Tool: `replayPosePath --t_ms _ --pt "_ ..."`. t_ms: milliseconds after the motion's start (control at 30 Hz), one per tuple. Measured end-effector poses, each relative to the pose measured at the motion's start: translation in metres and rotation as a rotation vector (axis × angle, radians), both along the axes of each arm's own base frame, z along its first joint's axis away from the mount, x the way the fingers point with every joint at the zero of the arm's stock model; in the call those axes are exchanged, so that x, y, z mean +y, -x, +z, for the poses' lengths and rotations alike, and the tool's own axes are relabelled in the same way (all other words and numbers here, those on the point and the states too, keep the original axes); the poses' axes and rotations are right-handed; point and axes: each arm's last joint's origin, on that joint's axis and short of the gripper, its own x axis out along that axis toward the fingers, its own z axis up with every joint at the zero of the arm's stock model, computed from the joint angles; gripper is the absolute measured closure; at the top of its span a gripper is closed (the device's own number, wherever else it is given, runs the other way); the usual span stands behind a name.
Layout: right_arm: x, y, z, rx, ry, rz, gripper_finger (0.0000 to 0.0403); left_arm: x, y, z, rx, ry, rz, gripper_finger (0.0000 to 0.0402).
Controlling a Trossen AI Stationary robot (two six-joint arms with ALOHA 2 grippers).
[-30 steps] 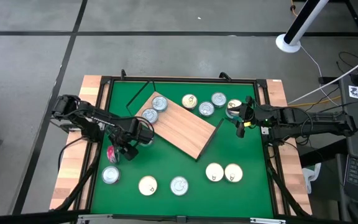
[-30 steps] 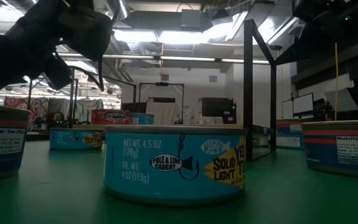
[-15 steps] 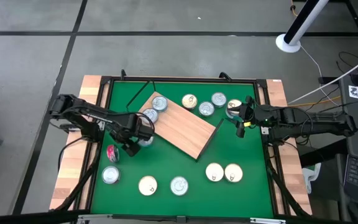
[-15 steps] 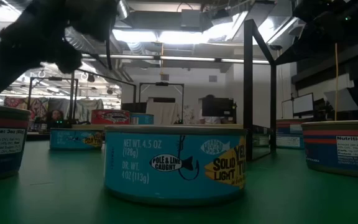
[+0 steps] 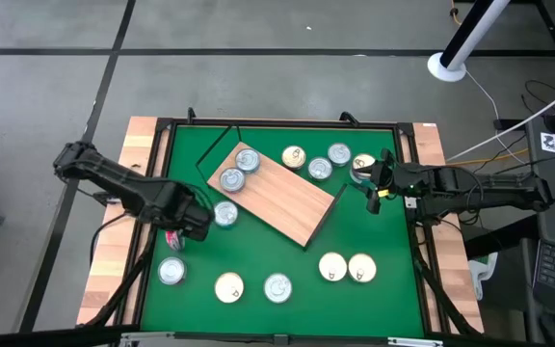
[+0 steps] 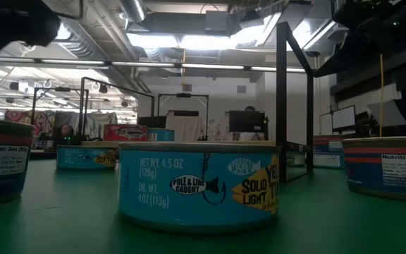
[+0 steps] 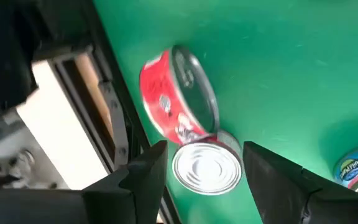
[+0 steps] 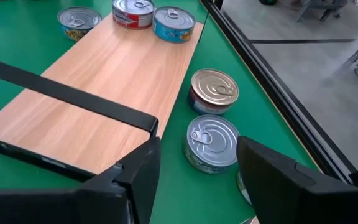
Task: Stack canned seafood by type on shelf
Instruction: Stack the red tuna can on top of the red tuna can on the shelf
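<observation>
Over the bench's left side, we are hovering our left pincer (image 7: 204, 171), fingers apart, above a tilted red tin (image 7: 178, 93); our right pincer (image 5: 376, 185) is waiting, also apart, beside the shelf (image 5: 287, 200).

The high view looks straight down on the whole mat (image 5: 287, 241). The low view sits at mat level, close behind one tin (image 6: 199, 185). Both wrist views look down closely; the right shares the shelf (image 8: 98, 93) with the high view.

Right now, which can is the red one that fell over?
Find the green mat and its left edge, where the left gripper hovers. Just below it lies the red tin. Only this tin is tipped on its side; the silver-lidded tin nearby sits flat.
</observation>
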Motion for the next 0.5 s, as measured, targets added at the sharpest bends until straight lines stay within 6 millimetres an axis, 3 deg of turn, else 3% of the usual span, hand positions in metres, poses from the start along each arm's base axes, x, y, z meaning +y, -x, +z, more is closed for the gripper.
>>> replayPosePath --t_ms 200,500 --pt "0.000 0.000 0.000 0.001 0.000 0.000 0.0191 -0.016 0.002 -0.002 -0.015 -0.002 -0.031 0.0197" --pt "0.000 0.000 0.000 0.000 -0.002 -0.001 0.0191 -0.023 -0.003 -0.007 -0.090 0.039 -0.088 0.0197"
